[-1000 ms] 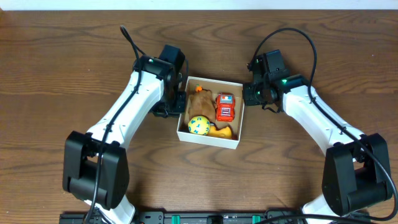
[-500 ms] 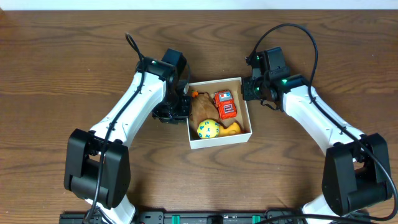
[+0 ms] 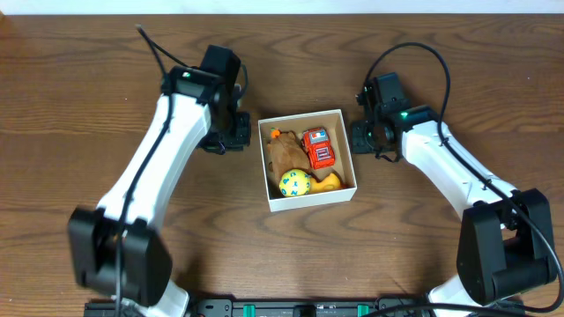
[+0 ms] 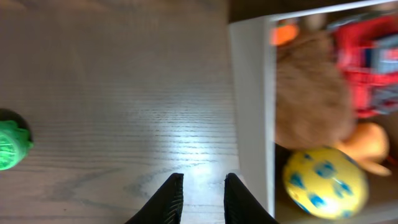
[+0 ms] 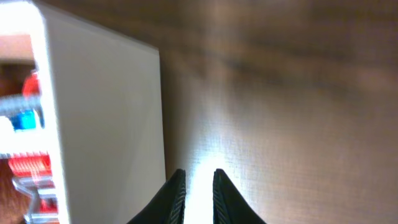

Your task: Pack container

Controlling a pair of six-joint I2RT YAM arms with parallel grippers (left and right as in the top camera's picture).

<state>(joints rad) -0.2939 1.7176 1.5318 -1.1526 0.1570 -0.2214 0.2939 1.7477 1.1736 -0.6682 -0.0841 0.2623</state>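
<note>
The container (image 3: 304, 202), a square white-walled box, sits mid-table holding a brown plush (image 3: 284, 154), a red toy car (image 3: 318, 149), a yellow ball (image 3: 295, 182) and an orange toy (image 3: 328, 183). My left gripper (image 3: 236, 134) is just left of its left wall, apart from it. In the left wrist view the fingers (image 4: 200, 190) are nearly closed and empty, beside the white wall (image 4: 249, 93). My right gripper (image 3: 359, 136) is at the box's right wall. Its fingers (image 5: 199, 186) are nearly closed and empty, next to the wall (image 5: 106, 112).
A small green toy (image 4: 9, 140) lies on the wooden table left of my left gripper; the arm hides it in the overhead view. Both arms' cables loop above the table behind the box.
The box slid right and turned, then stayed put. My left arm has drawn back up and left from the box's left wall. My right gripper shifted slightly down.
</note>
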